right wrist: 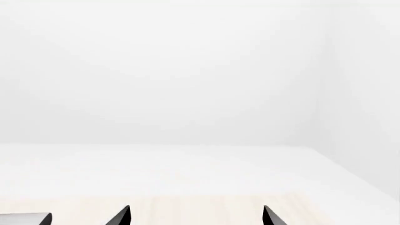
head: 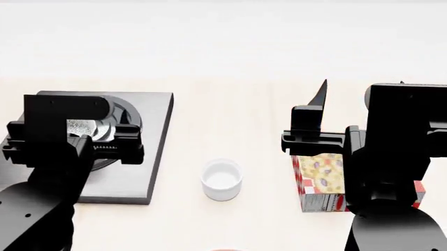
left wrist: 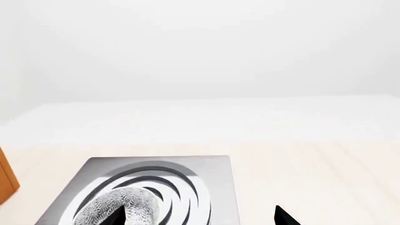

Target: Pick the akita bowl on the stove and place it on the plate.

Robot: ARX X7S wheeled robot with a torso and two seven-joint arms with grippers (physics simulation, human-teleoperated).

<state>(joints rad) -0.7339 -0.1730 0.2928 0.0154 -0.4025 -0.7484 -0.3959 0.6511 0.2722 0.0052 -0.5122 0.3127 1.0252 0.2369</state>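
The akita bowl (left wrist: pixel 122 206) stands on the stove (left wrist: pixel 218 187), white with a dark speckled pattern. My left gripper (left wrist: pixel 200 218) is open. One fingertip is in front of the bowl's rim and the other is out over the bare table beside the stove. In the head view the bowl (head: pixel 87 128) is mostly hidden by my left arm above the stove (head: pixel 150 157). Only a thin red sliver of the plate (head: pixel 227 249) shows at the bottom edge. My right gripper (right wrist: pixel 196 216) is open and holds nothing, raised over the table to the right.
A small plain white cup (head: pixel 222 179) sits on the table between the arms. A red and white patterned box (head: pixel 321 183) stands under my right arm. An orange-brown edge (left wrist: pixel 6 180) shows beside the stove. White wall lies behind the table.
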